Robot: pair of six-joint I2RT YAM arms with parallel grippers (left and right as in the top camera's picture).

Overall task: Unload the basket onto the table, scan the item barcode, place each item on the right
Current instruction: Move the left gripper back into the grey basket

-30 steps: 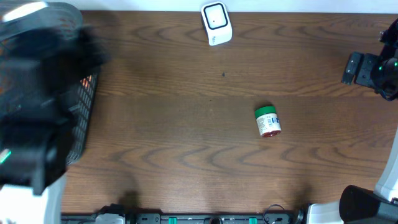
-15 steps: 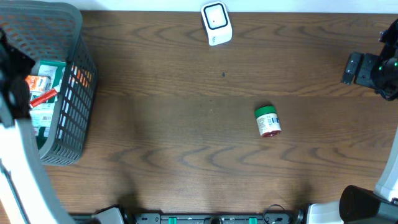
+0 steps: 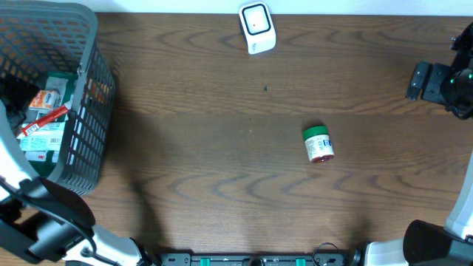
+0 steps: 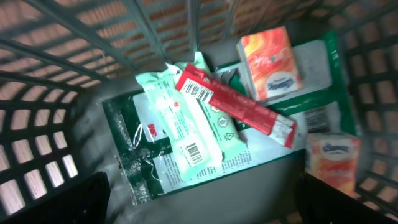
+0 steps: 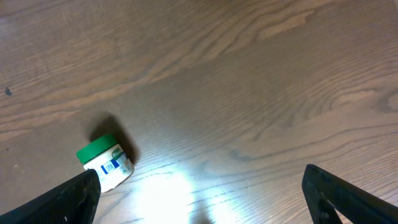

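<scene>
While the left gripper hovered open over the left-edge basket, the right gripper likewise open, item pickup apparently required descending inside.

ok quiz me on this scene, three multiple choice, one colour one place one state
1. The long pack lying on top in the basket is:
A red
B blue
C yellow

2. The green-lidded jar is:
A in the basket
B on the bare table
C on top of that pack

3. The right gripper is:
A shut on the jar
B shut on the pack
C open, holding nothing

Answers:
1 A: the left wrist view shows it red, with a barcode label at one end.
2 B: the overhead view shows it alone on the wood, right of centre.
3 C: its fingers stand wide apart with only table between them.
</scene>
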